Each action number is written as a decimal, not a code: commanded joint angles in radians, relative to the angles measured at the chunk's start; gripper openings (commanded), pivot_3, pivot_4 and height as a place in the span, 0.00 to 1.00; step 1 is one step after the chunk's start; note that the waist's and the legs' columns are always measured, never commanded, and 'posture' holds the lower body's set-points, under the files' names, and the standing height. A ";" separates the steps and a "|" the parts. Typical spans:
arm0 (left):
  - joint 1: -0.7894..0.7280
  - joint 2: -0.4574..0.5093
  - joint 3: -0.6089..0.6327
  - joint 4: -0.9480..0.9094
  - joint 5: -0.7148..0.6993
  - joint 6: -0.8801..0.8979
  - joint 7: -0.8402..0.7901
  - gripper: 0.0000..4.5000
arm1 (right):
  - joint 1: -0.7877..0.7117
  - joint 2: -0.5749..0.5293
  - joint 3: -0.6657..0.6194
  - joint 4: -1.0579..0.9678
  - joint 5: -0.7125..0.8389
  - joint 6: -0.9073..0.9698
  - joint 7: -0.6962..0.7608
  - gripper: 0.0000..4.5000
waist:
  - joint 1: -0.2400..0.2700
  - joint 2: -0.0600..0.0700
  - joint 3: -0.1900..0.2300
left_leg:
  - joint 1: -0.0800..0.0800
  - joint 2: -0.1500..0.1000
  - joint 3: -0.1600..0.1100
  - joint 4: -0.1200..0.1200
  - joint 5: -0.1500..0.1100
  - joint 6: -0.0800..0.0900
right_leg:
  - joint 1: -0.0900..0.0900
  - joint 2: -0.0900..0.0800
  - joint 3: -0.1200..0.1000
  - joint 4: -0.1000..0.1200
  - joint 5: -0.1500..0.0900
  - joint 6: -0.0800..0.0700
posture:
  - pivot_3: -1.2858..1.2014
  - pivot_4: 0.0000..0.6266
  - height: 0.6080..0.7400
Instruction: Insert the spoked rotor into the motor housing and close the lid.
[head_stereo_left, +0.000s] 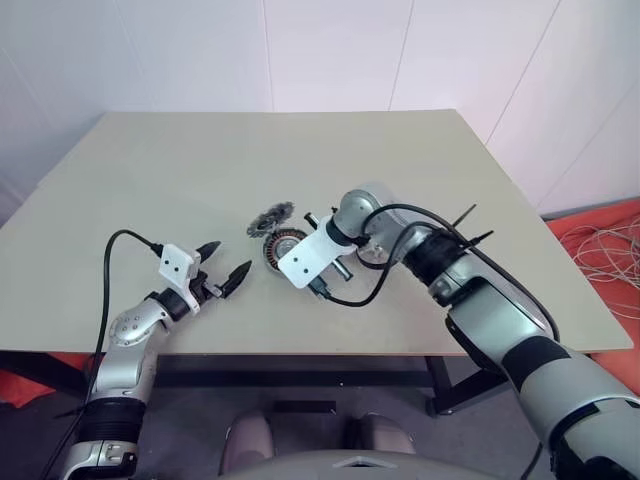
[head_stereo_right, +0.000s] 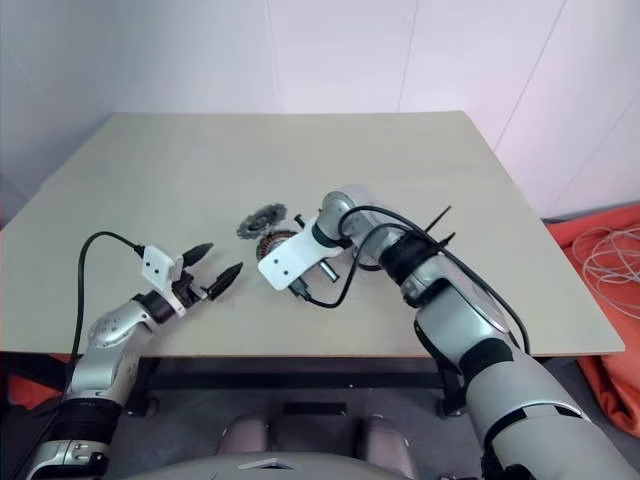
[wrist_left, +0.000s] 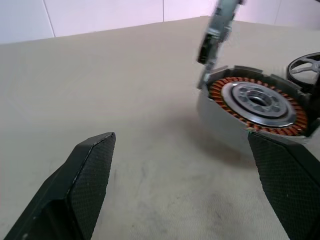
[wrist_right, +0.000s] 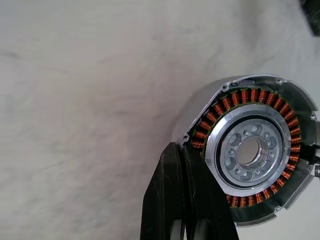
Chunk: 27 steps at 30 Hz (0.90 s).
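Black, textured fingers (wrist_left: 90, 170) of the left gripper (head_stereo_left: 228, 258) stood spread wide and empty near the front left of the beige tabletop (head_stereo_left: 150, 170), aimed across the bare surface toward the parts and well apart from them.

Beyond it, at mid-table, the right gripper (wrist_right: 180, 150) pointed steeply down with its two black fingers pressed together on nothing. In the right wrist view their tips overlapped the silver rim of the motor housing (wrist_right: 250, 152), a thick round ring of copper-coloured windings around a silver centre. Whether they touched it could not be told. The housing bore lay open and unfilled.

The spoked rotor (wrist_left: 306, 67), a flat wheel with a dark rim and silver spokes, lay on the table just beside the housing on the robot's right, partly hidden behind the right wrist in the head views.

Farthest, the lid (head_stereo_left: 271, 218), a silver-grey ribbed disc, sat just behind the housing; it appeared tilted.

Judged hazards: the pressed-together fingertips, so near the rim, could shove the loose housing if the arm swung sideways, and the housing would in turn knock the lid. The right arm's trailing black cable (head_stereo_left: 390, 265) could drag the rotor. A rotor lowered off-centre could jam on the windings, and a lid fitted first would block it
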 joint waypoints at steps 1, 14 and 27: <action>-0.028 0.009 0.002 -0.022 0.000 -0.006 -0.007 1.00 | 0.031 -0.050 -0.058 -0.181 0.045 0.112 0.048 0.01 | 0.000 0.000 0.000 | 0.000 0.000 0.000 0.000 0.000 0.000 | 0.000 0.000 0.000 0.000 0.000 0.000 | 0.52 0.00 1.00; -0.042 0.016 -0.008 -0.059 0.001 0.043 0.000 1.00 | 0.166 -0.090 -0.063 -0.549 0.089 0.598 0.137 0.01 | 0.002 0.000 0.000 | 0.001 0.000 0.000 0.000 0.000 0.000 | 0.001 0.000 0.000 0.000 0.000 0.000 | 0.52 0.00 1.00; -0.040 0.015 0.010 0.029 0.012 -0.014 -0.022 1.00 | 0.148 -0.046 -0.024 -0.503 0.099 0.672 0.096 0.14 | 0.005 0.000 0.000 | 0.002 0.000 0.000 0.000 0.001 -0.001 | 0.002 0.000 0.000 0.000 0.000 0.001 | 0.52 0.00 1.00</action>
